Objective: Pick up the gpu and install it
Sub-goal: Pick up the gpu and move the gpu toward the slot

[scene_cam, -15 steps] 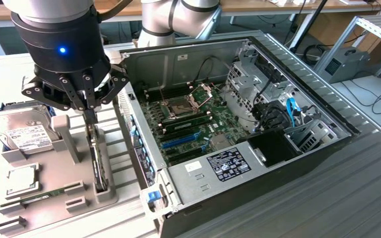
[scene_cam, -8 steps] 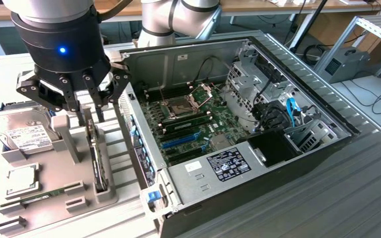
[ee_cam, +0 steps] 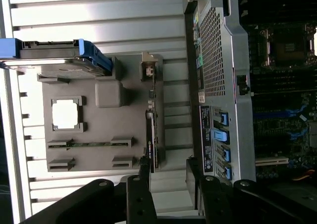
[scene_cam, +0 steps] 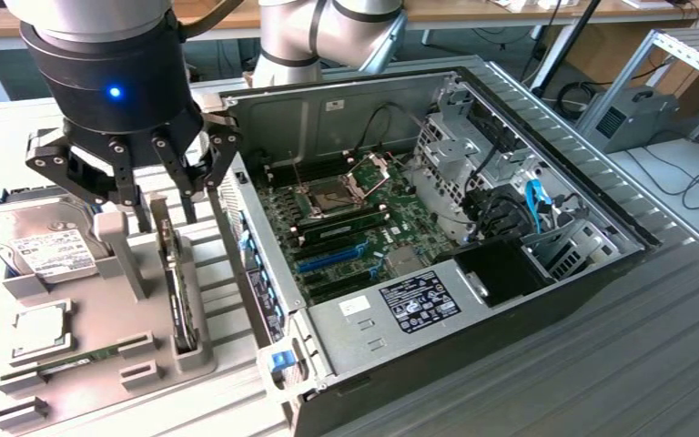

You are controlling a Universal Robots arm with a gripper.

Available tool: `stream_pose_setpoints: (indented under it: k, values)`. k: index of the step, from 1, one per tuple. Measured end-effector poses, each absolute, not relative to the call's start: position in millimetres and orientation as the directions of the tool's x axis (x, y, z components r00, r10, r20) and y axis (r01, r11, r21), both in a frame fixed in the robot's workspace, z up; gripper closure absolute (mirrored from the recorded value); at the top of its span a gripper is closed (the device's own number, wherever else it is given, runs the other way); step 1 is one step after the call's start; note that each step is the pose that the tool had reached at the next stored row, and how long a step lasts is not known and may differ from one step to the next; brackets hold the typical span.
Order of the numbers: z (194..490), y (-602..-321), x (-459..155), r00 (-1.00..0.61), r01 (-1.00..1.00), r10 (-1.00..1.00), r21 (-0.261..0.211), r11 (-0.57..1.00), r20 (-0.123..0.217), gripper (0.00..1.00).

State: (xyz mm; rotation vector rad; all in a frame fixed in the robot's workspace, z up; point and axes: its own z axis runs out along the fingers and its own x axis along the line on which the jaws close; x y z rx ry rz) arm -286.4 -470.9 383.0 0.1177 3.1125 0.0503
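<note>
1. Slatted metal table (scene_cam: 641, 364); open case (scene_cam: 568, 155) sits just beside the tray (ee_cam: 99, 122).
2. Gpu (scene_cam: 179, 291) stands on edge in the tray's slot, on the case side.
3. Gripper (scene_cam: 156, 205) hangs over the tray, above the gpu, jaws apart, holding nothing.
4. Pick step, I'd judge. A grip calls for jaws squared across the gpu's thin top edge.
</note>
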Motion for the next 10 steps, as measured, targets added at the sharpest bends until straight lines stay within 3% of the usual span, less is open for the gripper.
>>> stream_pose_setpoints:
  k: [10]
  values:
    - [378.3, -470.9, -286.4, -0.997, 0.075, 0.076, 0.033, 0.997, -0.025, 0.58]
